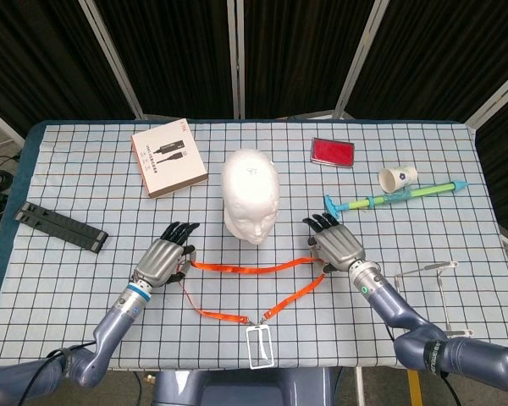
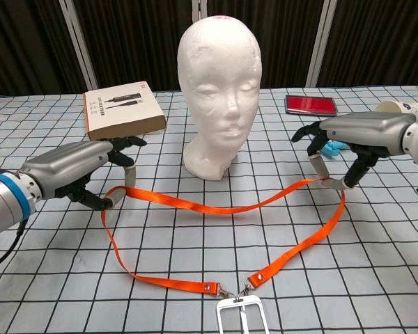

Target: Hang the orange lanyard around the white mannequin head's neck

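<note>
The white mannequin head (image 1: 250, 194) (image 2: 219, 90) stands upright at the table's middle, facing me. The orange lanyard (image 1: 254, 269) (image 2: 216, 207) hangs in a loop in front of it. Its clear badge holder (image 1: 258, 345) (image 2: 240, 313) lies on the cloth near the front edge. My left hand (image 1: 162, 258) (image 2: 76, 170) pinches the loop's left end, raised off the table. At the loop's right end, my right hand (image 1: 337, 245) (image 2: 348, 139) pinches the strap, also raised. The top run sags between the two hands, a little in front of the neck base.
A cardboard box (image 1: 169, 158) (image 2: 123, 111) lies back left and a red case (image 1: 332, 151) (image 2: 311, 104) back right. A paper cup (image 1: 398, 178) and a green-blue stick (image 1: 398, 197) lie right. A black folded stand (image 1: 61, 226) sits far left, a white wire frame (image 1: 436, 279) front right.
</note>
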Motion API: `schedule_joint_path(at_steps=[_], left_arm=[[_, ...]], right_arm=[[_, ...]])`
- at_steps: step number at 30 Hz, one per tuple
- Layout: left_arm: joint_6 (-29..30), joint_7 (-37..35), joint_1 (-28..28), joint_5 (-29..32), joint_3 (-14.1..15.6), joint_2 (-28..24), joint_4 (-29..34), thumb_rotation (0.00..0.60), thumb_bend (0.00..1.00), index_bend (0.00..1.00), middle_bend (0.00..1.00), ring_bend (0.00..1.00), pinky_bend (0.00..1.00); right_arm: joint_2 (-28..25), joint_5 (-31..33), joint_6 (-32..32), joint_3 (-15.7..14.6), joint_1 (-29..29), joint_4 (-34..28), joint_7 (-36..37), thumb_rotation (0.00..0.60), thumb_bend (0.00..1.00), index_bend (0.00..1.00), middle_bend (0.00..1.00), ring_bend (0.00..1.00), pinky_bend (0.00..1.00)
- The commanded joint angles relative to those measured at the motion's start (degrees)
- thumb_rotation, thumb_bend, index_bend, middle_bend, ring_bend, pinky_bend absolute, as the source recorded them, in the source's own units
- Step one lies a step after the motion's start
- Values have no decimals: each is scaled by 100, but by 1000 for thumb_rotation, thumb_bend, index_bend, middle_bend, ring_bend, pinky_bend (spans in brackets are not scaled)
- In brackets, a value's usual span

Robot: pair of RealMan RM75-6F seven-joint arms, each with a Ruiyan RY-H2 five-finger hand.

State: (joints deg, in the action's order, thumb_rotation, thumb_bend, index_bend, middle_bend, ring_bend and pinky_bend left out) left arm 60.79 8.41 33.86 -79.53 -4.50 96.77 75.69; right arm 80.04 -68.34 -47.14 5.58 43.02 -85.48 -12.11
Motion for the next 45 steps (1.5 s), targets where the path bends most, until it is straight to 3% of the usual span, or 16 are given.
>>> schedule_joint_path(at_steps=[1,7,15,28,37,45], left_arm=[[560,-207,-182,-461,128,-152,102,600,569,787,0,0,0],[1468,-741,-384,-1066,156,-269,-57,600,569,805,0,0,0],[1739,-640,-366,-1007,-244,-767,763,600,568,832,0,0,0],[1044,-541,8,-59,-1048,-1345,1862,600,568,839,0,0,0],[825,-796,152,400,-1411,-1562,2019,600,569,847,0,0,0],[359,-698,460,1384,-1902,-1753,2192,600,570,852,0,0,0]], right_arm=[[-266,-621,-351,-126,-112,-208,119,600,737,730,95,0,0],[-612,-1309,-867,-218,-254,-539,141,600,738,729,91,0,0],[-957,-1460,-1428,39,-395,-1171,-61,600,738,730,81,0,0],[-1230,-805,-1519,684,-302,-1908,-45,600,737,731,89,0,0],[-1201,-542,-1480,1089,-189,-1735,694,600,737,731,108,0,0],[-1231,13,-1219,1515,-18,-1327,1343,600,737,731,120,0,0]])
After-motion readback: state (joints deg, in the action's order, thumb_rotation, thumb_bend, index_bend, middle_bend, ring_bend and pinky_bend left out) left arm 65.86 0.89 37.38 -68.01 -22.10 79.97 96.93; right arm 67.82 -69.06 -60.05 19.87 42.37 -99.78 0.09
